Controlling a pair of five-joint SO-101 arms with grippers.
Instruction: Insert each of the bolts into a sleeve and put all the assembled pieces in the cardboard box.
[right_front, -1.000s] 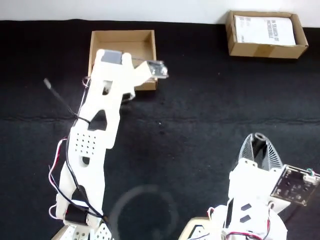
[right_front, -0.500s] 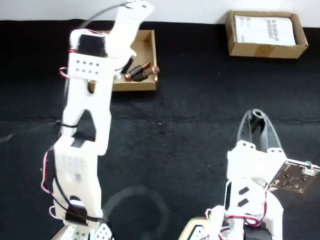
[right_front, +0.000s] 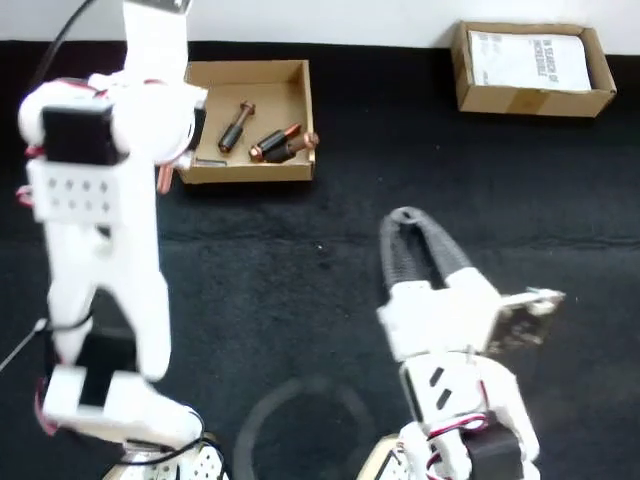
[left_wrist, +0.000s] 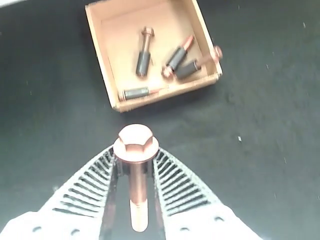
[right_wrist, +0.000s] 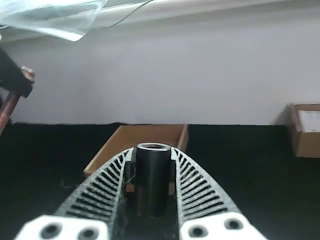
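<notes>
My left gripper (left_wrist: 136, 152) is shut on a copper bolt (left_wrist: 135, 172), hexagonal head up, held high above the black mat just on the near side of the cardboard box (left_wrist: 102, 55). In that box lie several bolts with dark sleeves on them (left_wrist: 142, 55). My right gripper (right_wrist: 152, 150) is shut on a black sleeve (right_wrist: 151, 175), its open end facing up. In the high view the right gripper (right_front: 405, 222) is at mid-table, and the box (right_front: 245, 170) sits at the back left beside the raised left arm (right_front: 100, 200).
A second cardboard box (right_front: 530, 98) with a printed sheet in it stands at the back right. A black mat (right_front: 330, 270) covers the table between the arms. The white wall runs behind the table's far edge.
The left arm has lifted and pulled back from over the box, which now shows its pieces. The right arm has swung left and farther out with the sleeve.
</notes>
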